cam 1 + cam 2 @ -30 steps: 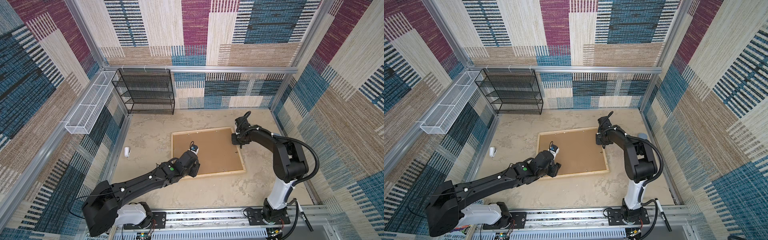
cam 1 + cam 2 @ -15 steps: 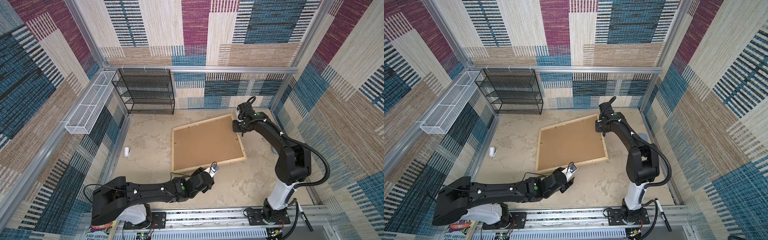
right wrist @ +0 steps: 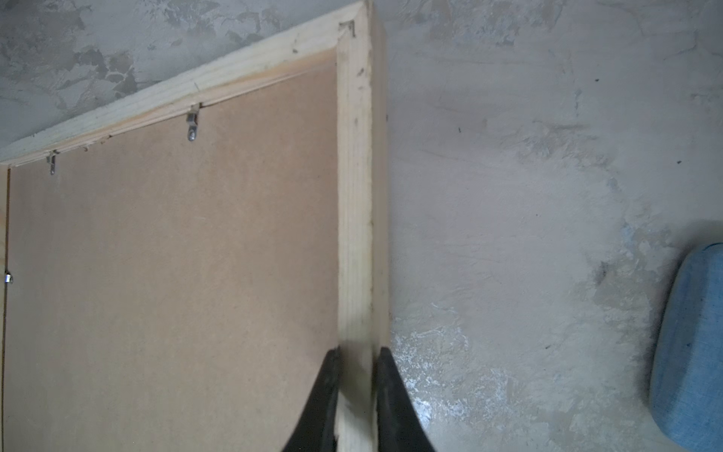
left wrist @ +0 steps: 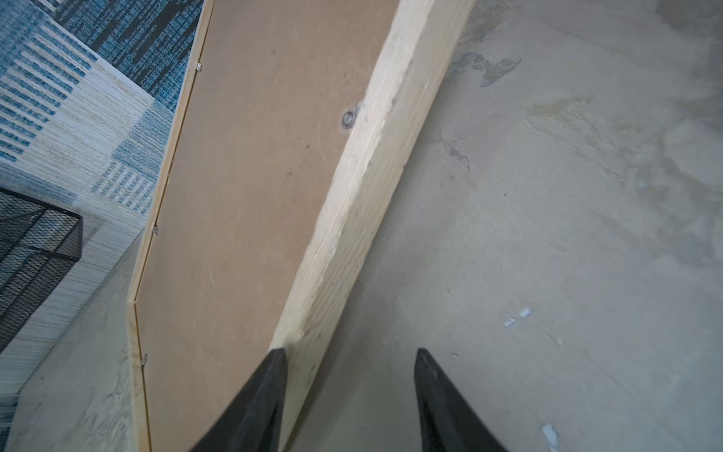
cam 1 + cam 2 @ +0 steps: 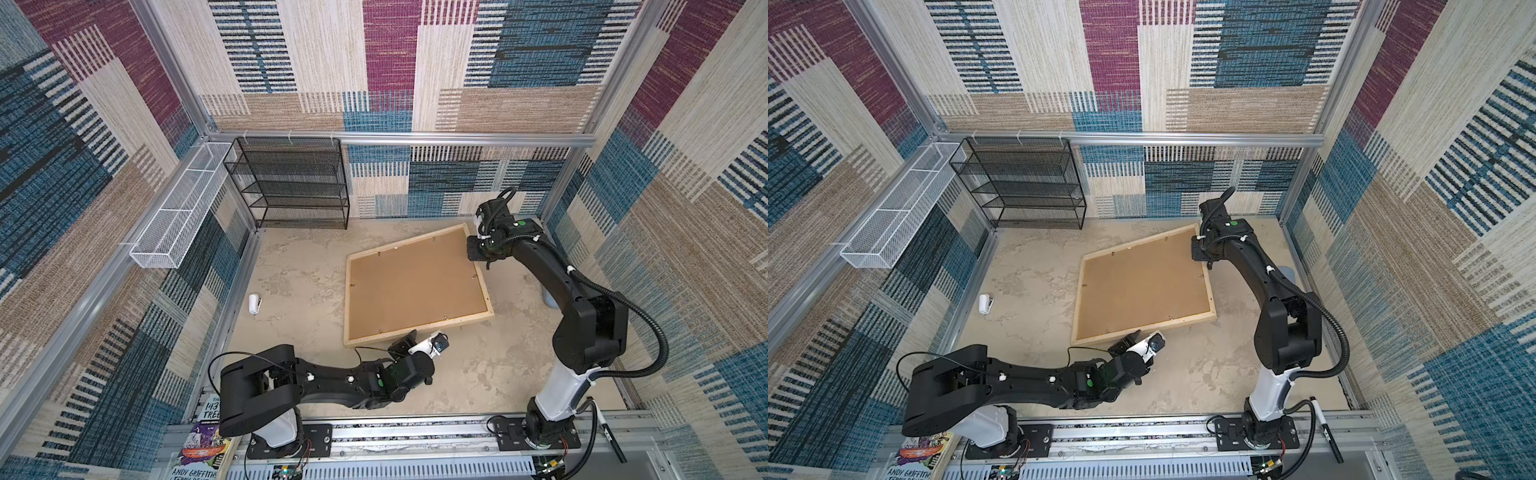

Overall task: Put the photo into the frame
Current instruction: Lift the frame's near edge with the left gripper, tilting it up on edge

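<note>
Two rails of the frame [image 5: 419, 330]: right fingers [image 3: 317, 403] tight on one, left fingers [image 4: 258, 403] spread astride another.

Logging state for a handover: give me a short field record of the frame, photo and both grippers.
frame: back side up
backing board: brown, seated inside the frame
photo: not visible in any view
right gripper: shut on a side rail
left gripper: open, jaws astride the near rail
</note>
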Controlling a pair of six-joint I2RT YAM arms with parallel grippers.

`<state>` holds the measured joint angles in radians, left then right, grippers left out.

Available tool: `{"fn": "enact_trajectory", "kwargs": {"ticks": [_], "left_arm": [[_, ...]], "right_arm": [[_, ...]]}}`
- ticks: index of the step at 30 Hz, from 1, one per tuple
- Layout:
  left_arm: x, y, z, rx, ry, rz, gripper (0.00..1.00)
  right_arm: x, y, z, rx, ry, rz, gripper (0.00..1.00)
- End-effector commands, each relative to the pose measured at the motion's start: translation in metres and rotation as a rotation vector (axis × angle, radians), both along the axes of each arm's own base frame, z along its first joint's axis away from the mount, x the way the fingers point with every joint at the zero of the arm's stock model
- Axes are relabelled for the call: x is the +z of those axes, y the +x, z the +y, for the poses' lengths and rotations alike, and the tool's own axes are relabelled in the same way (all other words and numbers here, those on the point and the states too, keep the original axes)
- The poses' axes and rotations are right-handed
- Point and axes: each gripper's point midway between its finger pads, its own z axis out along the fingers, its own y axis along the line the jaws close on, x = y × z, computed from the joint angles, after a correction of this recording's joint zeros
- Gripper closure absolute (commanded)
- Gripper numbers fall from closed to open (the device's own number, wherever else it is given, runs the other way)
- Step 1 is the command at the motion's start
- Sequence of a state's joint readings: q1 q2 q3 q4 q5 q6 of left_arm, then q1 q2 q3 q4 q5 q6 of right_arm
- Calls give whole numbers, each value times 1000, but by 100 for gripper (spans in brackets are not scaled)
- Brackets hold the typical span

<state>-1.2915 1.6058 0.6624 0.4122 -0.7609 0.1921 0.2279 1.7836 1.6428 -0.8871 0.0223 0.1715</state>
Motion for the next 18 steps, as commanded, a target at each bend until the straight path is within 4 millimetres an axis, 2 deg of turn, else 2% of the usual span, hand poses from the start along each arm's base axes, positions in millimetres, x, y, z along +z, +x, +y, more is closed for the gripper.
{"fn": "enact_trajectory", "kwargs": {"ticks": [1, 5, 11, 18], "left_arm": [[19, 16, -2, 64, 15, -144, 45], [20, 20, -9, 75, 10, -176, 47], [12, 26, -12, 88, 67, -221, 51], [9, 30, -12, 94, 86, -226, 75]], "right_arm": [[14, 5, 5, 5, 25, -48, 90], [14, 4, 4, 3, 20, -49, 90], [14, 1, 3, 7, 20, -47, 90], [18, -5, 4, 15, 32, -57, 90]]}}
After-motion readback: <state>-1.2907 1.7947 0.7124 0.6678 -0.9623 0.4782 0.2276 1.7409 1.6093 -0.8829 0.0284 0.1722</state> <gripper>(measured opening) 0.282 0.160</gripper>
